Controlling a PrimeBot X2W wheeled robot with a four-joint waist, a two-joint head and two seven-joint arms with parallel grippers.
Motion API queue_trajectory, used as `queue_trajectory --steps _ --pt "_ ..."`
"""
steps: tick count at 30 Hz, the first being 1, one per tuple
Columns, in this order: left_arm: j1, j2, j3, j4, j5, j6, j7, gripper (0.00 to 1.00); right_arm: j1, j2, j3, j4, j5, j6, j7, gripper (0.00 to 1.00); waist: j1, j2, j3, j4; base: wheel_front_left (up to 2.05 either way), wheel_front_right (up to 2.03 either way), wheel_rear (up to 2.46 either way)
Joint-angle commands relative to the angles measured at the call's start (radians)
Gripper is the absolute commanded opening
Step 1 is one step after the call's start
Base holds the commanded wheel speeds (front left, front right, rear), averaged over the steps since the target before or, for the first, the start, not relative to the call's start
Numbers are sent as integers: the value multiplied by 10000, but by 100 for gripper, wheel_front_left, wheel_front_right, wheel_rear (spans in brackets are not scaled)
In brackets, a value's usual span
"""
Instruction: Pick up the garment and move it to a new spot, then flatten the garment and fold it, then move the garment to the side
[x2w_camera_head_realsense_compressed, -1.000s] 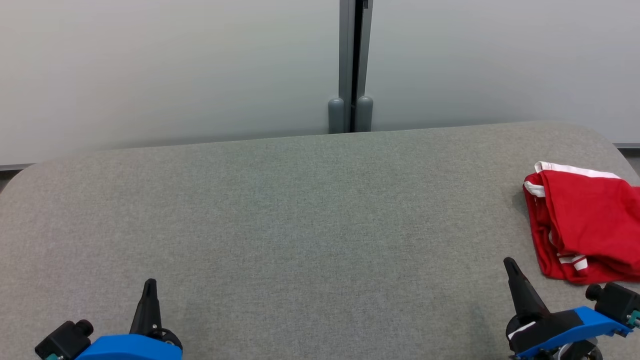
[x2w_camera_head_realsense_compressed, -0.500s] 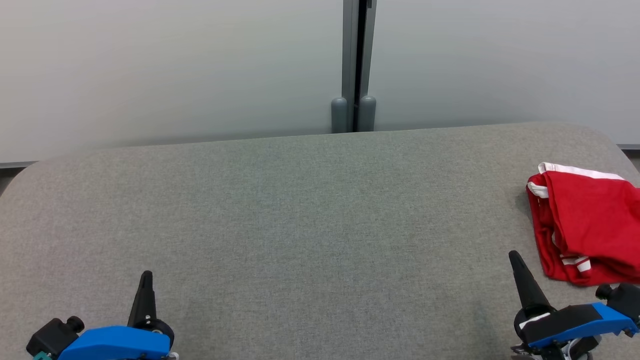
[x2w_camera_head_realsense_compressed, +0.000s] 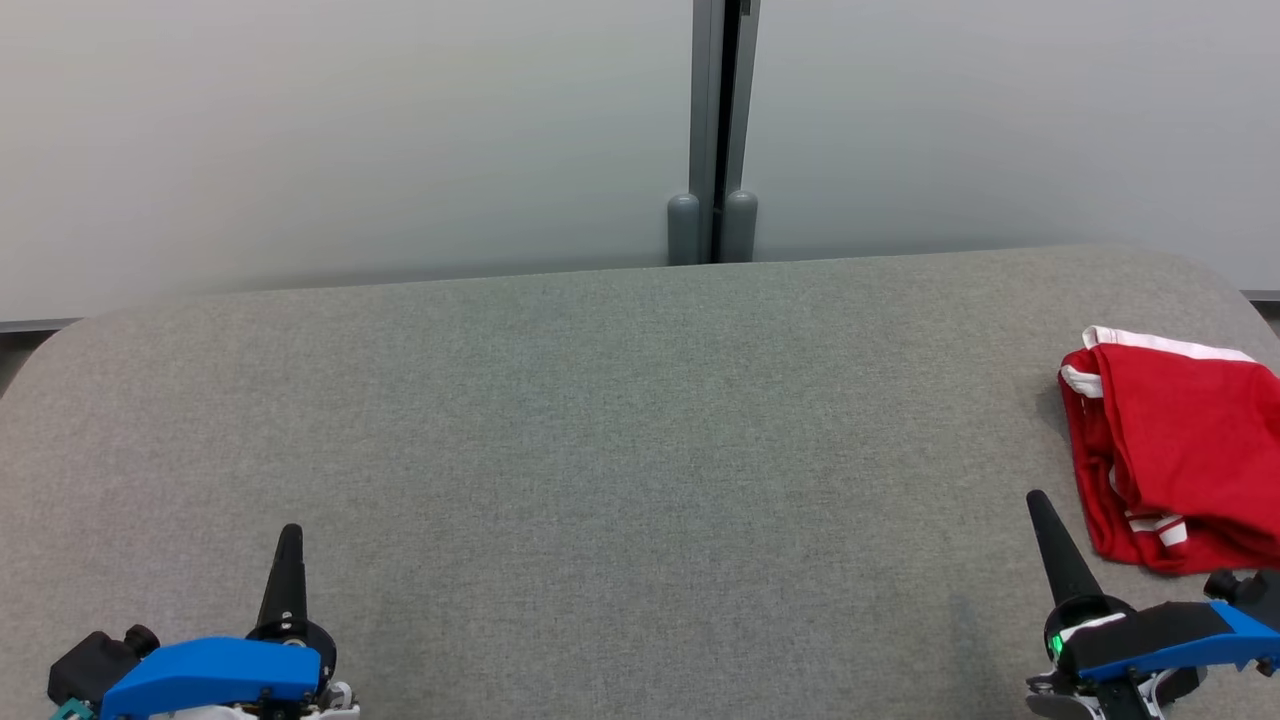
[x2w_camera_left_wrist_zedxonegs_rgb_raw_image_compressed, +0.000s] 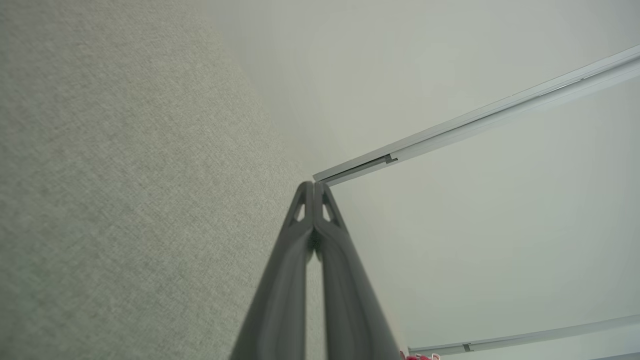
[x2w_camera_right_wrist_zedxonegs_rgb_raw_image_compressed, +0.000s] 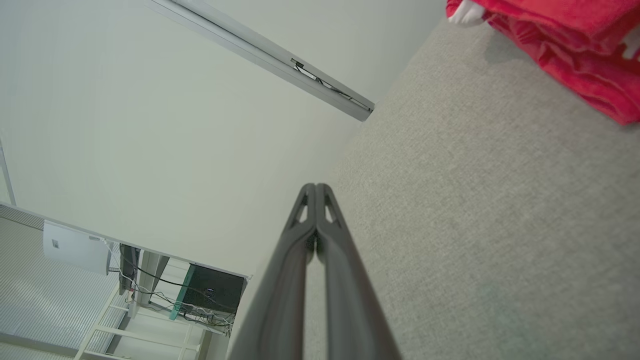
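A folded red garment with white trim (x2w_camera_head_realsense_compressed: 1180, 450) lies at the right edge of the grey fabric table (x2w_camera_head_realsense_compressed: 640, 450), partly cut off by the head view's border; it also fills the top right corner of the right wrist view as the garment (x2w_camera_right_wrist_zedxonegs_rgb_raw_image_compressed: 565, 35). My right gripper (x2w_camera_head_realsense_compressed: 1037, 500) is shut and empty, hovering low just left of the garment's near corner, fingertips together (x2w_camera_right_wrist_zedxonegs_rgb_raw_image_compressed: 316, 187). At the lower left my left gripper (x2w_camera_head_realsense_compressed: 290, 532) is likewise shut with nothing in it, its fingertips pressed together (x2w_camera_left_wrist_zedxonegs_rgb_raw_image_compressed: 314, 185), far from the garment.
Pale partition panels stand behind the table, joined at a grey post (x2w_camera_head_realsense_compressed: 712, 130). The table's corners are rounded. A desk with a dark box and cables (x2w_camera_right_wrist_zedxonegs_rgb_raw_image_compressed: 210, 295) shows in the right wrist view beyond the table.
The whole head view has drifted slightly, so the camera moved. Both grippers shifted a little in the picture, the right fingertip rising and the left arm sliding left. The garment lies unchanged.
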Motion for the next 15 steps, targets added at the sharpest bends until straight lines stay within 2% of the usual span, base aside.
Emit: queue_trajectory --steps 1,15 --pt "-285 27 66 -112 -173 -73 71 0 -257 16 -51 -66 245 5 67 0 -1 0 1 4 0 0 0" --pt "-457 -125 330 -153 -1283 -182 408 0 -329 39 -158 -12 1582 5 160 0 -1 0 14 71 0 0 0"
